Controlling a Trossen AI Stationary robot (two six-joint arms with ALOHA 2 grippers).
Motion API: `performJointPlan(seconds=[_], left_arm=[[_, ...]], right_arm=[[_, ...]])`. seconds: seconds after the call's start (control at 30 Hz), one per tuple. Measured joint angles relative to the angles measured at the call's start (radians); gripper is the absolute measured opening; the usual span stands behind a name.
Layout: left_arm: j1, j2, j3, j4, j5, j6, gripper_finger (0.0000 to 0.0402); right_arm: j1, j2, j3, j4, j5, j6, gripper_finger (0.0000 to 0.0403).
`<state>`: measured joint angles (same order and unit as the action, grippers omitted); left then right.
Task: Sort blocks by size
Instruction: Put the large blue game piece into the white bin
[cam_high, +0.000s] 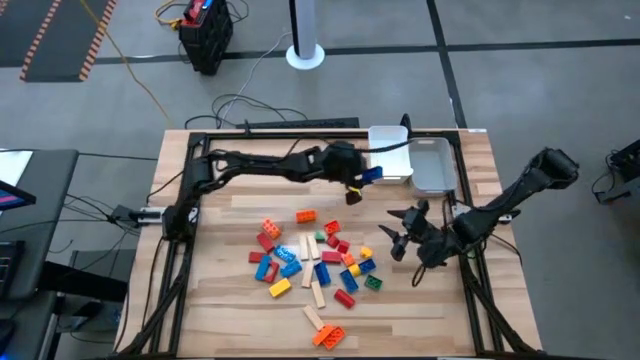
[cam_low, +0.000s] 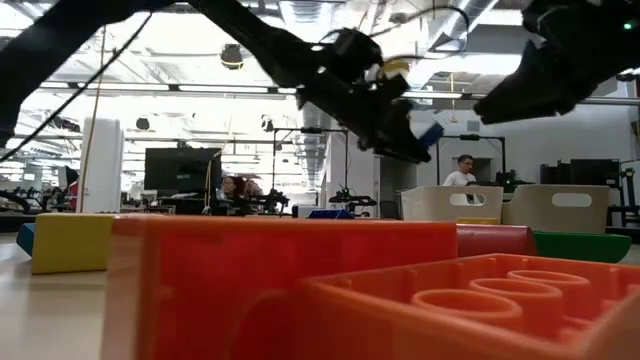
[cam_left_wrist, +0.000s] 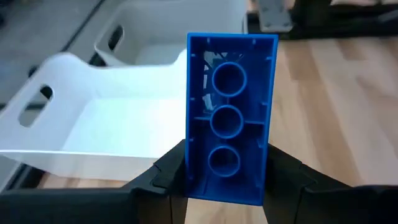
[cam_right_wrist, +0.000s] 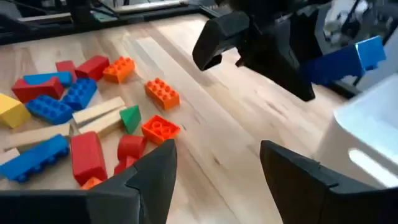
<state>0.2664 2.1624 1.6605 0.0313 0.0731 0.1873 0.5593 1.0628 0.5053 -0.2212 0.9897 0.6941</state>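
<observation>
Above the table's far side, the left gripper (cam_high: 362, 182) was clenched on a blue brick (cam_left_wrist: 227, 118), carried clear of the wood and just short of the two white trays (cam_high: 415, 160). Seen from the left wrist, the brick stood lengthwise out from the fingers (cam_left_wrist: 168, 171), hollow underside toward the camera, its free end pointing past the nearer tray, whose open mouth lay to the left and a little lower. My judgement: the drop turned on that offset, a short reach to the left would put the brick over the tray. The right gripper (cam_high: 408, 238) hung released, empty, beside the pile (cam_high: 315, 265) of blocks at mid-table, nearer to them than the left arm was.
</observation>
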Motion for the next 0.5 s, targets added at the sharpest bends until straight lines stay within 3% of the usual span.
performJointPlan(seconds=[0.23, 0.5], left_arm=[[0.024, 0.142, 0.23, -0.112, -0.001, -0.02, 0.0158], [0.068, 0.247, 0.362, -0.113, -0.008, -0.085, 0.0165]], right_arm=[[0.103, -0.084, 0.0, -0.367, -0.016, 0.393, 0.0259], [0.148, -0.069, 0.0, -0.377, 0.028, 0.461, 0.0259]])
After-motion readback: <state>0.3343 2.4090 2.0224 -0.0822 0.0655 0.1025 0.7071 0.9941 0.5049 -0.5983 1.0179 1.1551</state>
